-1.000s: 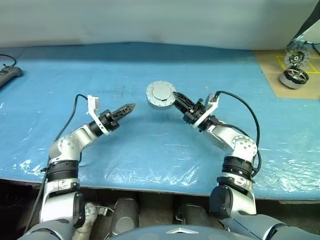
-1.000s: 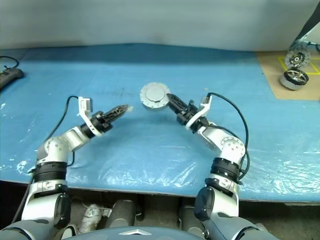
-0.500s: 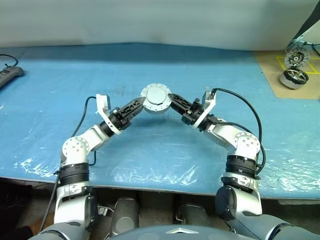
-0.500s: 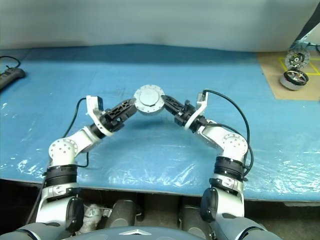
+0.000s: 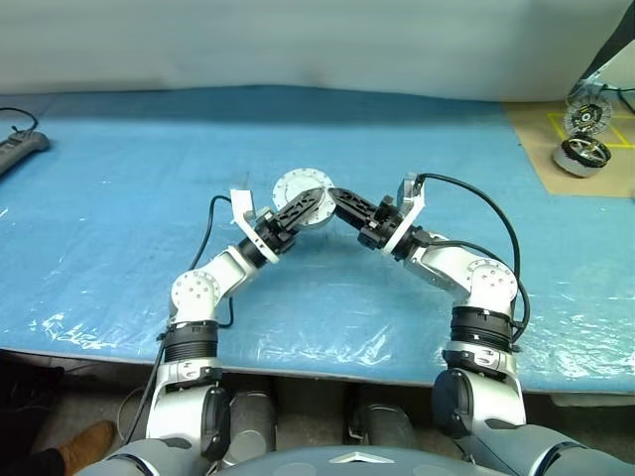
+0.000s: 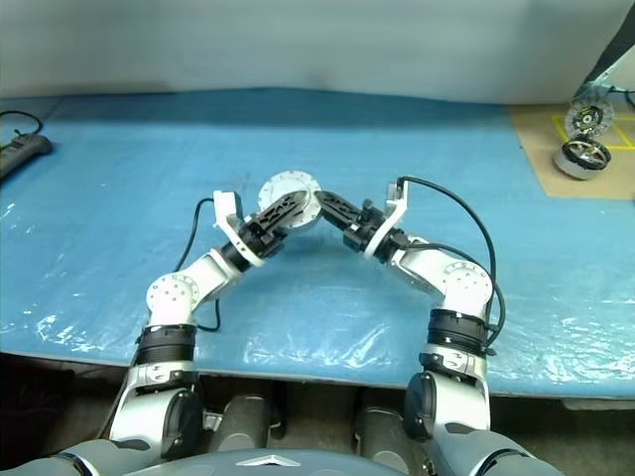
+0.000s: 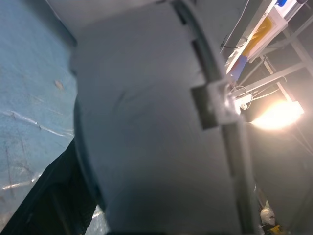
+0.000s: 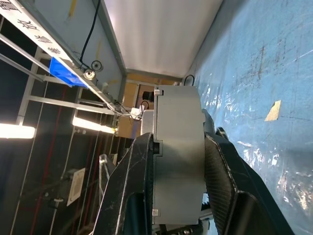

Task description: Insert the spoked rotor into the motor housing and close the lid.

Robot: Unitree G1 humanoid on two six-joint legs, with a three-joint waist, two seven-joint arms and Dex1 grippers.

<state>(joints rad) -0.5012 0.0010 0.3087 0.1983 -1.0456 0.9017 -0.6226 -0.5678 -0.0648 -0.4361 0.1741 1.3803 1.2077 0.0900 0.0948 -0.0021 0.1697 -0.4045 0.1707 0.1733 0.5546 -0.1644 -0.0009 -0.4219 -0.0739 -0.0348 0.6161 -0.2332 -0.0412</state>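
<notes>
The motor housing (image 5: 298,188), a round silver cup, hangs above the blue table with its flat face toward the head camera. My right gripper (image 5: 335,201) is shut on its edge from the right. In the right wrist view the housing (image 8: 178,156) sits edge-on between the two black fingers (image 8: 132,191), and the lid (image 8: 148,147) lies flat against its rim. My left gripper (image 5: 310,202) is open, its fingers reaching across the housing's lower left. Up close in the left wrist view, the housing (image 7: 146,127) spans most of the picture. The spoked rotor is hidden.
A second motor unit (image 5: 582,152) with an upright disc (image 5: 585,114) stands on a brown board at the far right. A dark power strip (image 5: 18,149) lies at the far left. Wrinkled blue sheeting (image 5: 298,297) covers the table to its front edge.
My left arm has swung to the right, bringing its open gripper from the bare table up against the housing. The right gripper kept hold of the housing in nearly the same place.
</notes>
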